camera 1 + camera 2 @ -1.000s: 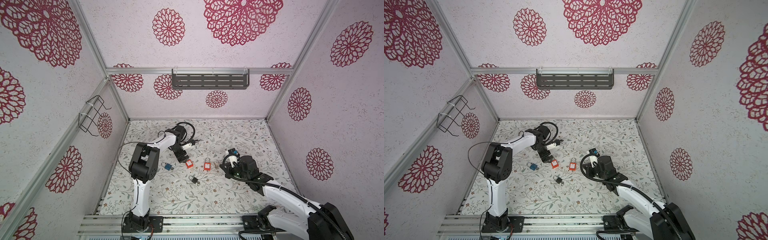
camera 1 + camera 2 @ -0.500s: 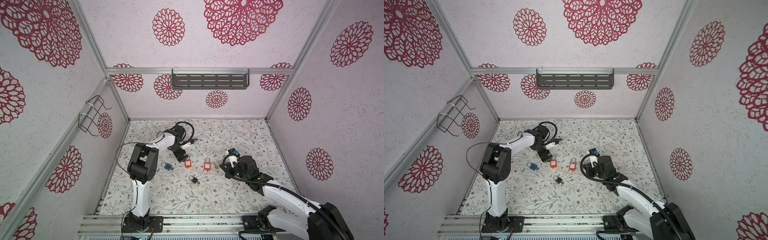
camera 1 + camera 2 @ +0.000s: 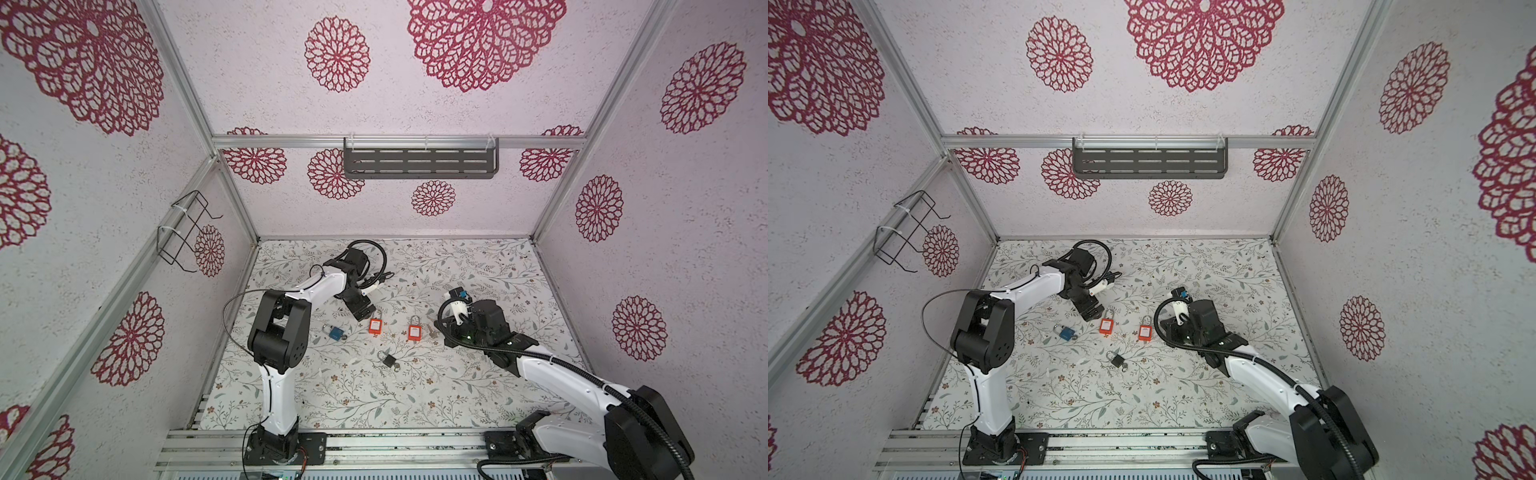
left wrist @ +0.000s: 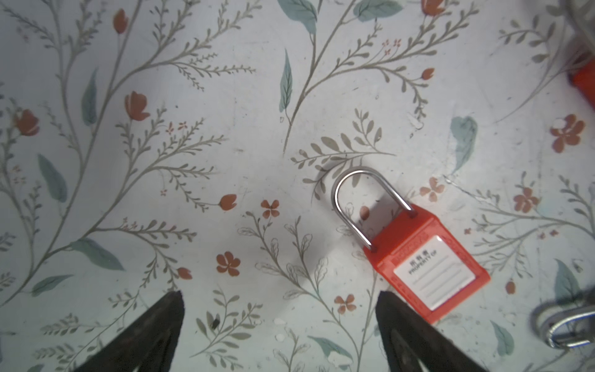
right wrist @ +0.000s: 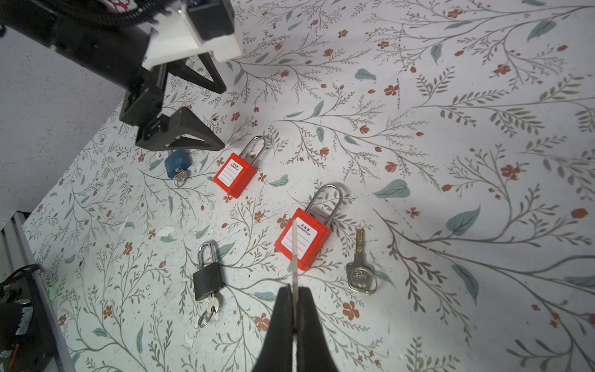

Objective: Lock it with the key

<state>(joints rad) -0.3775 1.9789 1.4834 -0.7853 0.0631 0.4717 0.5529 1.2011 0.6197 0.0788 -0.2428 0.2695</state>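
Two red padlocks lie flat on the floral table, one on the left [image 3: 375,325] [image 5: 235,175] and one on the right [image 3: 414,331] [image 5: 302,238]. My right gripper [image 5: 294,290] [image 3: 442,333] is shut on a thin silver key [image 5: 294,254]. Seen edge-on, its blade points over the right red padlock's label. My left gripper [image 4: 280,299] [image 3: 363,309] is open and low over the table. One of its fingers [image 4: 391,310] sits right beside the left red padlock [image 4: 428,267], with nothing between the fingers.
A blue padlock [image 3: 336,332] [image 5: 177,162] and a black padlock [image 3: 389,360] [image 5: 207,278] lie nearby, each with a key in it. A loose key on a ring [image 5: 360,267] rests beside the right red padlock. Patterned walls enclose the table.
The left arm's elbow has drifted slightly to the left, while its open gripper stays by the left red padlock. The right arm and its key have moved slightly left and toward the back.
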